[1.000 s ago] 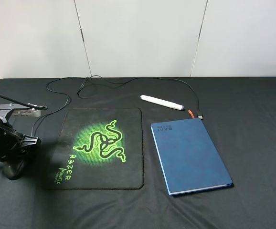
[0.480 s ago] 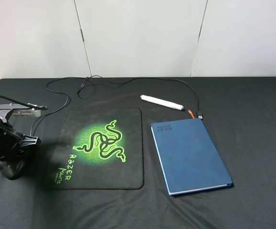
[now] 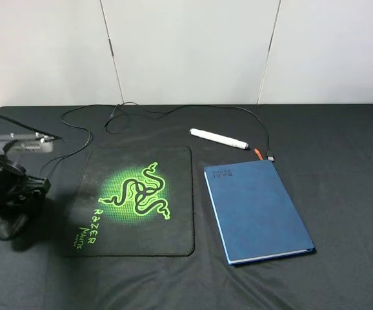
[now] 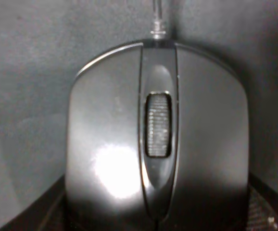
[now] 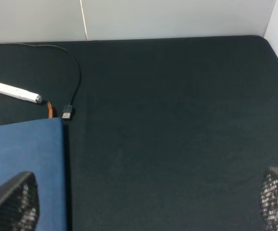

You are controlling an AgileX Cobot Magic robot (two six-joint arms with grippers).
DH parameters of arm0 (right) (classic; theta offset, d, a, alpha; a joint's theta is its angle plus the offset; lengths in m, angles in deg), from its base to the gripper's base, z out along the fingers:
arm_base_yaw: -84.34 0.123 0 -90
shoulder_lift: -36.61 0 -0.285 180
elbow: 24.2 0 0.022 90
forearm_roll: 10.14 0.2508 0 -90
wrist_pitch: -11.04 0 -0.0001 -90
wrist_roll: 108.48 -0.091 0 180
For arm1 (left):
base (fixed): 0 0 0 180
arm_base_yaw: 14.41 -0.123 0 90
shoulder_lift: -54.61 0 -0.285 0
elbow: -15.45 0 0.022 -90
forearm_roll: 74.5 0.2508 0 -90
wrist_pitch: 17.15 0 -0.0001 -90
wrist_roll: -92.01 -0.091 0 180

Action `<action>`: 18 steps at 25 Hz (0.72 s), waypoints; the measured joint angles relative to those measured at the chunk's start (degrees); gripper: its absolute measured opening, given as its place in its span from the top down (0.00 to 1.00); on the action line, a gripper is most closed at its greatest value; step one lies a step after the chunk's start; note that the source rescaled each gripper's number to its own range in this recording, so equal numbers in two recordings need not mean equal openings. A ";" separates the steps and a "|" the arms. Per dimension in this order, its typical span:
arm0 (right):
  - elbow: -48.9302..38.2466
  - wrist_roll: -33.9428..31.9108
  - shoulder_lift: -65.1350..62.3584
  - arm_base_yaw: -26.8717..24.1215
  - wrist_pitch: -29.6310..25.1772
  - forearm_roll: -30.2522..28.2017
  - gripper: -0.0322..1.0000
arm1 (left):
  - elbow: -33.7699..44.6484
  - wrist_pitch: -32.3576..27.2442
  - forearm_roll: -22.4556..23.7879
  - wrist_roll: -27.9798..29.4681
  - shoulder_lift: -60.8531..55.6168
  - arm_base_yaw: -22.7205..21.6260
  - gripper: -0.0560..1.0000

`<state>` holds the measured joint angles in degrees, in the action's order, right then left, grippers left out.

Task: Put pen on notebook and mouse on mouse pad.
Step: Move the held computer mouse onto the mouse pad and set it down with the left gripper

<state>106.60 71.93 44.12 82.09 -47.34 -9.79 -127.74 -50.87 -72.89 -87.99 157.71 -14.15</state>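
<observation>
The left gripper (image 3: 9, 223) has shifted a little toward the left edge of the high view, and the glossy black wired mouse (image 4: 156, 149) has gone with it; its jaws are closed on the mouse's sides, and the wrist camera looks straight down on the scroll wheel, with the dark fingers just beside the shell; gripper and mouse sit at the lower left of the frame, left of the square black mouse pad with the green snake logo (image 3: 135, 197) and off its edge; the right gripper (image 5: 144, 199) stands wide apart with nothing between its mesh fingers (image 5: 11, 202), over the black cloth table (image 5: 177, 120); the blue hardcover notebook (image 3: 257, 210) lies right of centre, just beside the pad; farther back the slim white pen (image 3: 219, 137) lies near the notebook's far end, not touching it; the thin black cable (image 3: 173, 108) loops along the back, and its USB plug (image 3: 271, 157) lies beside the notebook's orange ribbon (image 3: 259, 154).
</observation>
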 joint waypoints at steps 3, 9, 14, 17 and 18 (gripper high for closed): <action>0.00 0.00 0.00 0.00 0.00 0.00 0.00 | 0.00 -1.59 0.00 0.00 -4.11 0.00 0.95; 0.00 0.00 0.00 0.00 0.00 0.00 0.00 | 0.00 -4.70 0.05 -1.23 -13.56 0.00 0.95; 0.00 0.00 0.00 0.00 0.00 0.00 0.00 | 0.00 -6.49 -0.40 -1.87 -20.40 0.00 0.95; 0.00 0.00 0.00 0.00 0.00 0.00 0.00 | 0.00 -7.55 -2.13 -1.94 -23.15 0.00 0.95; 0.00 0.00 0.00 0.00 0.00 0.00 0.00 | 0.00 -7.94 -3.00 -2.09 -23.57 0.00 0.95</action>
<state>106.60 71.93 44.12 82.09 -47.34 -9.79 -127.74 -58.80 -75.89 -90.07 134.14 -14.15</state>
